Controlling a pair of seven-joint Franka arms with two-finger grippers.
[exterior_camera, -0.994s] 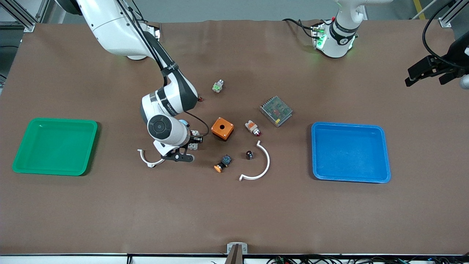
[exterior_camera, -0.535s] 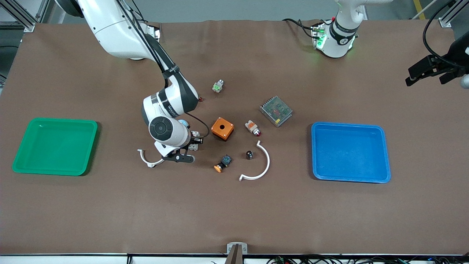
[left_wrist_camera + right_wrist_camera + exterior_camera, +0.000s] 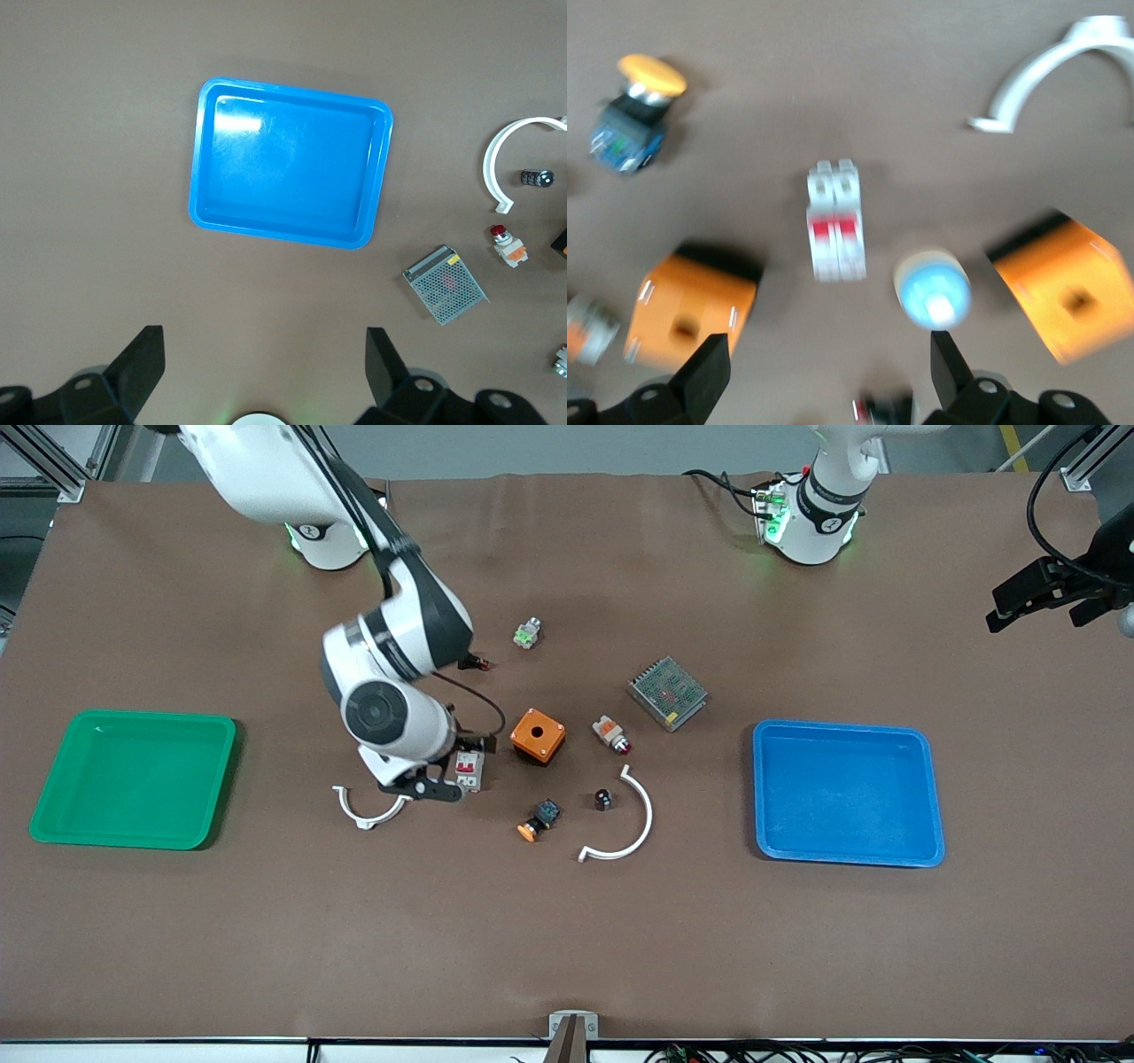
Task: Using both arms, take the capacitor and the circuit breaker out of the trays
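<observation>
The breaker, a white block with red levers, lies on the brown table beside the orange box. It also shows in the right wrist view. My right gripper hangs well above the table beside the breaker, open and empty, as the right wrist view shows. The capacitor, a tiny black cylinder, lies inside the larger white arc and shows in the left wrist view. My left gripper waits high over the left arm's end of the table, open and empty.
Green tray at the right arm's end, blue tray at the left arm's end. An orange-capped button, indicator lamp, mesh box, small green-white part and smaller white arc lie around. A second orange box and blue-white cylinder lie near the breaker.
My right arm has drawn up and toward its base, and the gripper has come off the breaker, which now lies in full view on the table. The left arm has not moved.
</observation>
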